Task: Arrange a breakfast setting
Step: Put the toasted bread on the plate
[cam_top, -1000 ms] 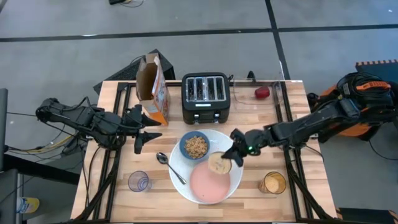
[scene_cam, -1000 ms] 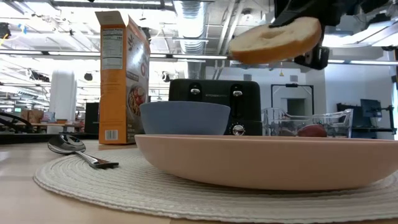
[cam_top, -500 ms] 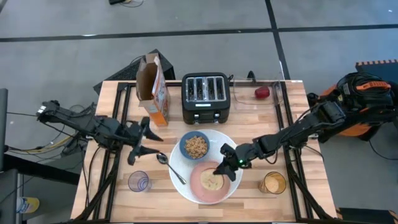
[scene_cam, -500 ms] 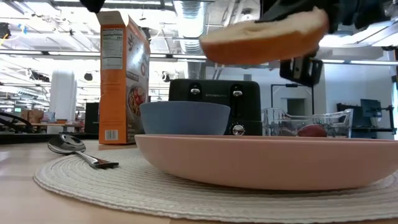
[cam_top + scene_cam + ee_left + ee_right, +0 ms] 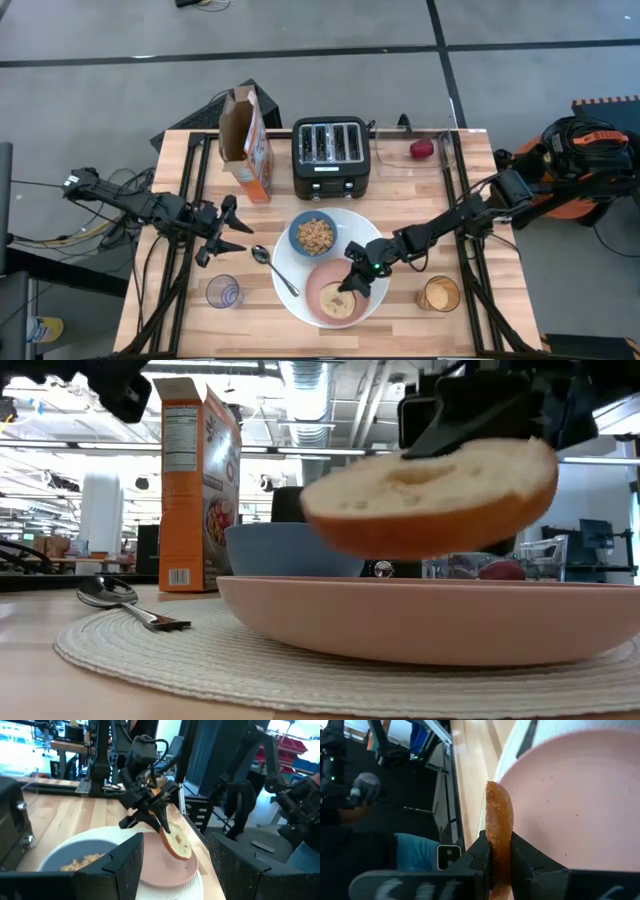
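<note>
My right gripper [image 5: 352,281] is shut on the bagel half [image 5: 339,304] just over the small pink plate [image 5: 318,285]. The pink plate and the blue bowl of brown cereal [image 5: 315,236] sit on the large round white placemat [image 5: 368,237], which looks woven in the low view [image 5: 130,650]. The metal spoon [image 5: 273,268] lies on its left edge. The red fruit [image 5: 421,149] lies in a clear box at the far right. My left gripper [image 5: 212,243] is open and empty, left of the spoon. My right gripper pinches the bagel half's rim [image 5: 499,851] between its two fingers, one on the cut face and one on the crust. The fingers come slanting down from the table's right. The bagel [image 5: 430,495] is tilted, just above the pink plate [image 5: 430,620].
A black toaster [image 5: 332,157] and an orange cereal box [image 5: 248,145] stand at the far edge. A purple glass [image 5: 223,292] stands near left and an orange glass [image 5: 438,294] near right. Bare wood lies between the right arm and the toaster.
My right gripper has carried the bagel half down and toward the table's near left, from the white placemat's right side to just over the pink plate. My left gripper has drawn back toward the table's near left.
</note>
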